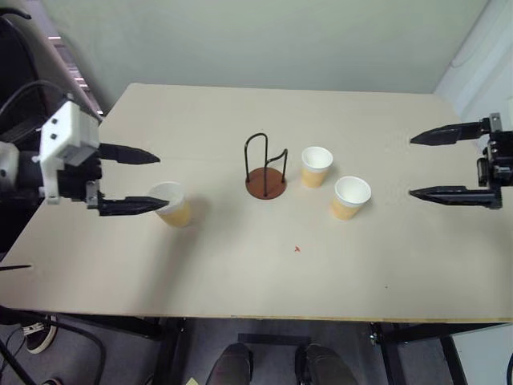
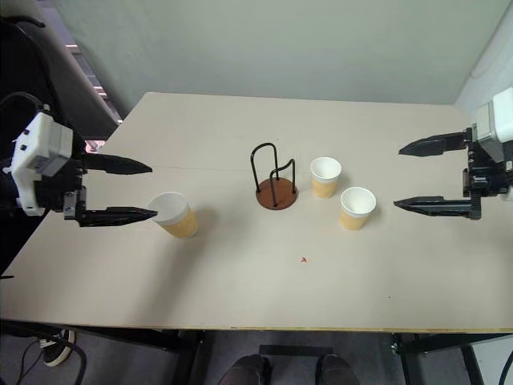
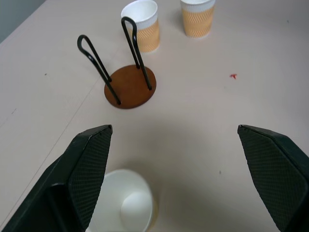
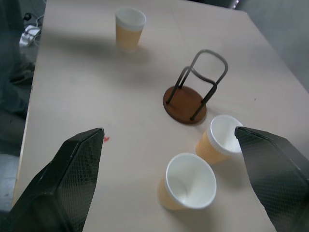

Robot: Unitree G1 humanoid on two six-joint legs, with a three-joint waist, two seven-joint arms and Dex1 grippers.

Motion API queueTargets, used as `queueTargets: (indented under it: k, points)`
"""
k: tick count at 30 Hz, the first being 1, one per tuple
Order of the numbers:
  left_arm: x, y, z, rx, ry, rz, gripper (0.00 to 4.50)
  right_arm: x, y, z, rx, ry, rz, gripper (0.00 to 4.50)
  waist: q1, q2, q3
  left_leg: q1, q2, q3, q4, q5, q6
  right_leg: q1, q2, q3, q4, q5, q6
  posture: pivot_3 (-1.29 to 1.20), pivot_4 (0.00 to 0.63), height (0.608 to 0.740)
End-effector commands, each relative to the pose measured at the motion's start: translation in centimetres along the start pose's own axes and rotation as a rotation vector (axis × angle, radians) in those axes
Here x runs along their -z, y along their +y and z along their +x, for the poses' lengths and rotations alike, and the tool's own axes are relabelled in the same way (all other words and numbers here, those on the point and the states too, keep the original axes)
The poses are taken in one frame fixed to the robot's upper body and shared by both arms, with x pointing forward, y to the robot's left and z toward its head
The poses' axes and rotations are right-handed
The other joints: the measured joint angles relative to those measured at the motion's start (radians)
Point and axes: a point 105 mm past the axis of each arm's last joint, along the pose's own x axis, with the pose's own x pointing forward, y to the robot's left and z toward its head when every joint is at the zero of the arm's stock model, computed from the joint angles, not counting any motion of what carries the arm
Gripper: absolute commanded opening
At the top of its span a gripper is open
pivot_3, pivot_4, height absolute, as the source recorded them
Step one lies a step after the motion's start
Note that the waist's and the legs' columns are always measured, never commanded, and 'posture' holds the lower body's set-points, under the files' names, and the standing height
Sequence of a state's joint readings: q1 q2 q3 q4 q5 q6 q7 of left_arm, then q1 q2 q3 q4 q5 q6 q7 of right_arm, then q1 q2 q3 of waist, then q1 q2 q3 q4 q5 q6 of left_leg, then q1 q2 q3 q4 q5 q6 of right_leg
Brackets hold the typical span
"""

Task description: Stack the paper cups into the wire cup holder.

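Near the middle of the bench point(image 1: 240, 281), seen from the head camera, the wire cup holder point(image 1: 265, 168) stands upright on its round brown base, with nothing in it. Two paper cups sit just to its right — one point(image 1: 316, 167) close beside the base, the other point(image 1: 350, 197) a little nearer the front edge. A third cup point(image 1: 171, 204) stands well apart toward the left edge. The left claw point(image 1: 144, 180) hovers spread wide at that cup, holding nothing, its lower finger crossing the rim in this view. The right claw point(image 1: 423, 166) hangs spread over the right edge, also holding nothing.

From the left wrist, the fingers point(image 3: 91, 164) stand far apart above the near cup point(image 3: 126, 205) — holder point(image 3: 126, 77) beyond.

From the right wrist, the fingers point(image 4: 72, 179) flank two cups point(image 4: 190, 186) and the holder point(image 4: 193, 92).
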State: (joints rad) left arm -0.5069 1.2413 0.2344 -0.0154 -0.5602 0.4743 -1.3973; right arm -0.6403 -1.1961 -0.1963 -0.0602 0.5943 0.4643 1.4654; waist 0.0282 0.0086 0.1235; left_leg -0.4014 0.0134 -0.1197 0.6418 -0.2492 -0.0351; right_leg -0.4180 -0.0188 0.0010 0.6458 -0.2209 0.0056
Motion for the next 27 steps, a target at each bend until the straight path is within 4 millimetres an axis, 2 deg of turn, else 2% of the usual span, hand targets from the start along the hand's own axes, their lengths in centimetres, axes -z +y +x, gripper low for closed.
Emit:
queueTargets:
  k: [1, 3, 6, 9, 11, 14, 17, 21, 27]
  points:
    - [-0.7, 0.4, 0.1, -0.021, -0.024, 0.041, 4.45, -0.5, -0.1, 0.1, -0.015, 0.007, -0.048, 4.50, 0.000, 0.000, 0.000, 0.000, 0.000, 0.000, 0.000, 0.000, 0.000, 0.000, 0.000, 0.000, 0.000, 0.000, 0.000, 0.00, 0.150, 0.740]
    - [-0.6, 0.6, 0.8, -0.034, -0.040, 0.047, 4.45, -0.6, -0.1, 0.4, -0.019, -0.004, -0.049, 4.50, 0.001, 0.000, 0.000, 0.000, 0.000, 0.000, 0.000, 0.000, 0.000, 0.000, 0.000, 0.000, 0.000, 0.000, 0.000, 0.00, 0.150, 0.740]
    - [-1.0, 2.7, 2.1, -0.150, -0.091, 0.042, 4.45, -1.0, 0.1, 0.5, -0.017, -0.016, -0.056, 4.50, 0.005, 0.000, 0.000, 0.000, 0.000, 0.000, 0.002, 0.000, 0.000, 0.000, 0.000, 0.000, 0.001, 0.000, 0.000, 0.00, 0.150, 0.740]
    - [-1.2, 4.8, 4.6, -0.256, -0.116, 0.034, 4.45, -1.2, 0.1, 0.3, 0.005, -0.018, -0.058, 4.50, 0.008, 0.000, 0.000, -0.002, 0.000, 0.000, 0.005, 0.001, 0.001, 0.001, 0.000, -0.001, 0.001, 0.001, 0.001, 0.00, 0.150, 0.740]
    - [-1.0, 6.2, 7.1, -0.326, -0.136, -0.010, 4.45, -1.3, 0.3, 0.3, 0.021, -0.020, -0.051, 4.50, 0.011, 0.000, 0.000, -0.002, 0.000, 0.001, 0.006, 0.001, 0.000, 0.001, -0.001, 0.000, 0.000, 0.003, 0.002, 0.00, 0.150, 0.740]
    - [-0.8, 6.5, 11.4, -0.343, -0.145, -0.072, 4.45, -1.2, 0.6, 0.1, 0.044, -0.016, -0.036, 4.50, 0.013, -0.001, 0.000, -0.002, -0.001, 0.002, 0.008, 0.005, -0.006, 0.002, -0.002, 0.000, 0.000, 0.003, 0.004, 0.00, 0.150, 0.740]
    - [0.2, 6.9, 14.3, -0.368, -0.106, -0.096, 4.45, -1.3, 0.8, -0.2, 0.069, -0.006, -0.026, 4.50, 0.014, -0.001, 0.001, -0.003, 0.000, 0.005, 0.009, 0.005, -0.005, 0.002, -0.002, 0.001, -0.001, 0.004, 0.006, 0.00, 0.150, 0.740]
    - [0.8, 8.4, 16.7, -0.437, -0.094, -0.149, 4.45, -1.3, 1.1, -0.7, 0.099, 0.014, -0.012, 4.50, 0.012, -0.002, 0.002, -0.003, 0.001, 0.012, 0.010, 0.005, -0.005, 0.002, -0.001, 0.003, -0.002, 0.004, 0.008, 0.00, 0.150, 0.740]
    - [0.5, 8.6, 19.9, -0.417, -0.114, -0.177, 4.45, -1.4, 1.7, -1.1, 0.126, 0.024, 0.004, 4.50, 0.022, -0.002, 0.002, -0.004, -0.001, 0.015, 0.015, 0.004, -0.003, 0.002, 0.000, 0.007, -0.002, 0.004, 0.014, 0.00, 0.150, 0.740]
